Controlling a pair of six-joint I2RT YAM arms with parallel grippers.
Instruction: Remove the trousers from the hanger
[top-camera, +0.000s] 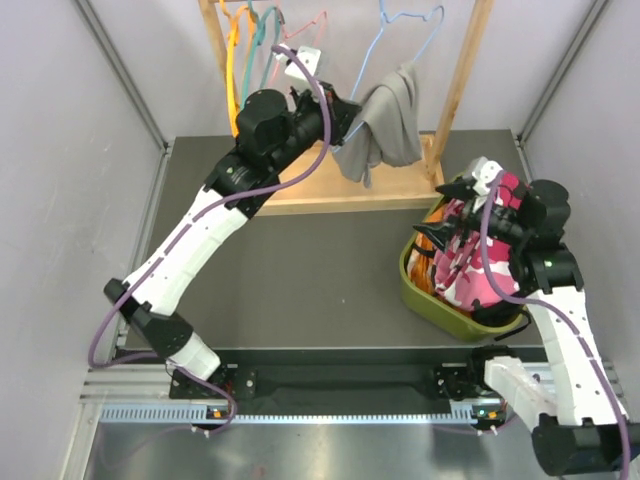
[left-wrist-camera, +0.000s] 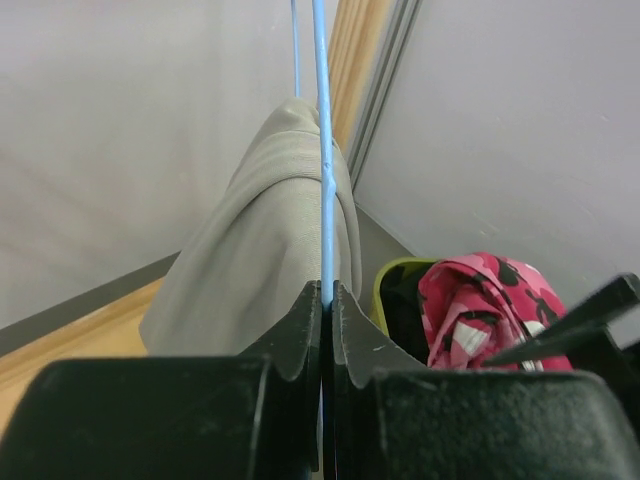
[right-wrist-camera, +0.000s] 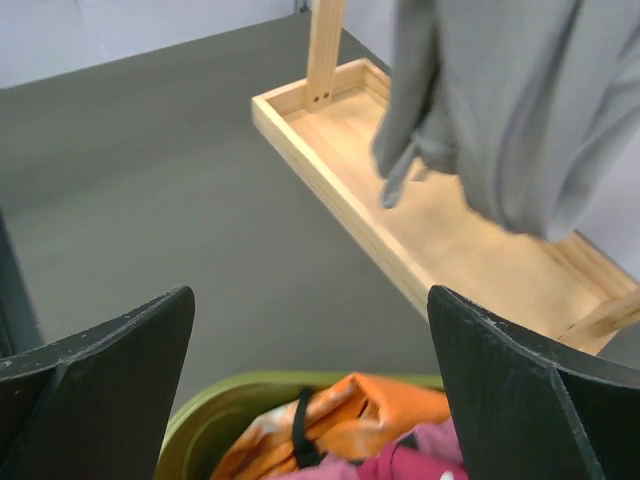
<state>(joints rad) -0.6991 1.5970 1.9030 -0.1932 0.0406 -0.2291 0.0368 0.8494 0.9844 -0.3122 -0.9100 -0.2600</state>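
The light grey trousers hang draped over a blue wire hanger on the wooden rack. My left gripper is shut on the hanger's wire just left of the cloth. The left wrist view shows the blue wire pinched between the closed jaws, with the grey trousers right behind. My right gripper is open and empty. It hovers over a green bin holding the pink camouflage-print trousers and orange trousers.
The wooden rack's base tray lies across the back of the dark table, with an upright post on the right. Several empty coloured hangers hang at the rack's left end. Grey walls close in both sides.
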